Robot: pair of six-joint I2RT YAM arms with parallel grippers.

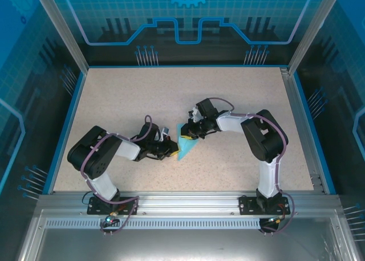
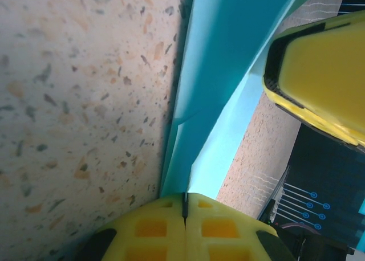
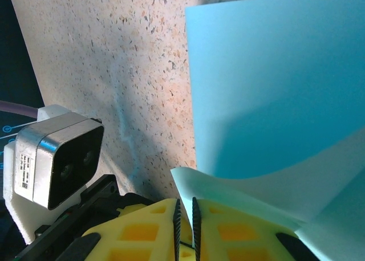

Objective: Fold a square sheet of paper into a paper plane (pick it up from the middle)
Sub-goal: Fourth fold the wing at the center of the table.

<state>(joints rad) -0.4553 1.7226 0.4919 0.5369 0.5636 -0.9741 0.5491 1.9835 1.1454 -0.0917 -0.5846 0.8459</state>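
The cyan square sheet of paper [image 1: 185, 145] is folded into a wedge that tapers to a point toward the near side, and it is held just above the table between both grippers. My left gripper [image 1: 172, 149] is shut on its left edge; in the left wrist view the yellow jaws [image 2: 184, 199] pinch the fold of the sheet of paper [image 2: 228, 73]. My right gripper [image 1: 191, 133] is at a raised flap of the paper. In the right wrist view a pale flap of the paper [image 3: 274, 90] runs into the narrow slit of the right gripper [image 3: 186, 208].
The speckled beige table [image 1: 125, 96] is bordered by blue rails, with a metal frame along the near edge [image 1: 182, 201]. One finger of the right gripper [image 2: 322, 73] is close at the upper right of the left wrist view. The left wrist's camera housing [image 3: 57, 158] sits close to the right jaws.
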